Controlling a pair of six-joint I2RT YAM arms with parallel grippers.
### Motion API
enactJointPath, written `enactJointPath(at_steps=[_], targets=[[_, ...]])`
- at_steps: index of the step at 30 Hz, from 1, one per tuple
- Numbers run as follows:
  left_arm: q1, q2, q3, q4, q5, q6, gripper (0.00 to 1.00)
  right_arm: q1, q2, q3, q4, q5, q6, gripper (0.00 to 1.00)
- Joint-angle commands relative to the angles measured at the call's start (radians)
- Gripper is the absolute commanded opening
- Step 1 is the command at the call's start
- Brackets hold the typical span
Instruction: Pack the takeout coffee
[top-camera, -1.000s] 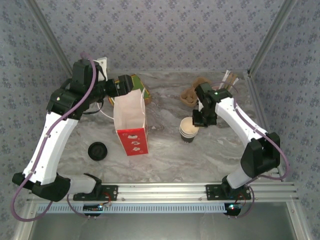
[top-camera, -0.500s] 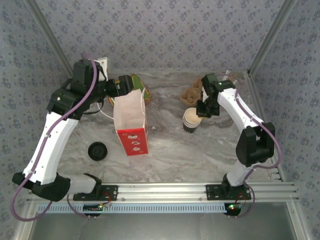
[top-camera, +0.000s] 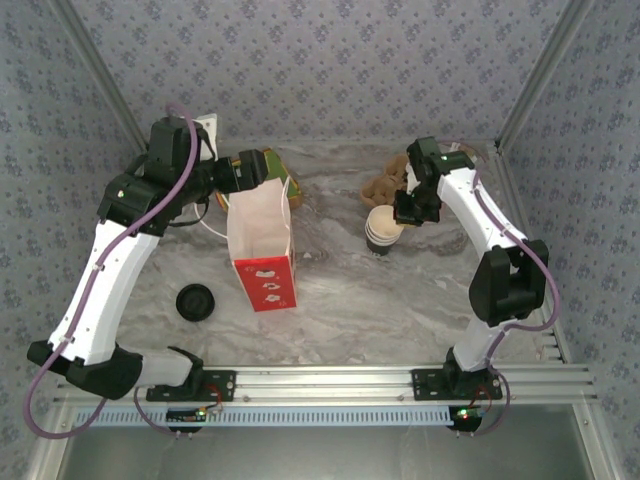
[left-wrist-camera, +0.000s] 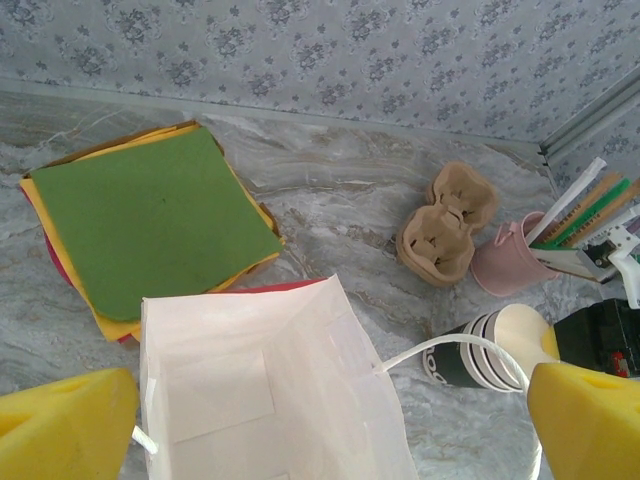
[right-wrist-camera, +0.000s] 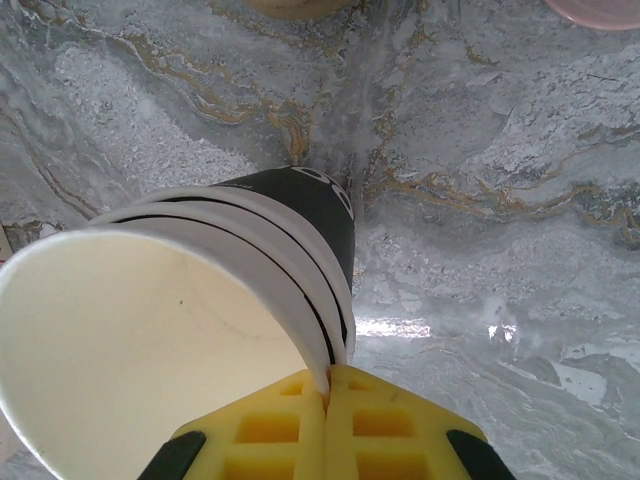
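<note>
The stack of takeout coffee cups (top-camera: 381, 230), white-rimmed with dark sides, is tilted right of the bag, and its inside (right-wrist-camera: 150, 330) looks empty. My right gripper (right-wrist-camera: 328, 385) is shut on its rim, at the stack's back right in the top view (top-camera: 408, 208). I cannot tell whether the stack's base touches the table. The tall red-and-white paper bag (top-camera: 262, 240) stands open at centre left. My left gripper (left-wrist-camera: 325, 420) is open over the bag's mouth (left-wrist-camera: 270, 400), its yellow fingers (left-wrist-camera: 70, 425) wide on either side. The stack (left-wrist-camera: 490, 345) lies beyond the bag's white handle.
A black lid (top-camera: 195, 302) lies left of the bag. Green and yellow napkins (left-wrist-camera: 150, 215) sit behind the bag. A cardboard cup carrier (left-wrist-camera: 445, 222) and a pink cup of sticks and straws (left-wrist-camera: 510, 265) stand at the back right, close to the right arm.
My right gripper has carried the stack of coffee cups away from the near side toward the back of the table and tilted it. The left arm and the bag have barely moved.
</note>
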Motion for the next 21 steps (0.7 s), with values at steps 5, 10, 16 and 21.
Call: enactJointPath(at_steps=[5, 10, 16, 21], targets=[[-0.005, 0.0, 0.029, -0.009, -0.009, 0.014, 1.0, -0.009, -0.01, 0.021, -0.035, -0.028, -0.012, 0.0], [-0.005, -0.001, 0.027, -0.011, -0.007, 0.014, 1.0, -0.01, -0.006, 0.014, -0.035, -0.018, -0.015, 0.0], [-0.006, -0.005, 0.022, -0.012, -0.009, 0.013, 1.0, -0.011, -0.002, 0.009, -0.033, -0.012, -0.012, 0.0], [-0.007, -0.008, 0.017, -0.015, -0.01, 0.011, 1.0, -0.011, 0.01, -0.012, -0.02, 0.001, -0.017, 0.0]])
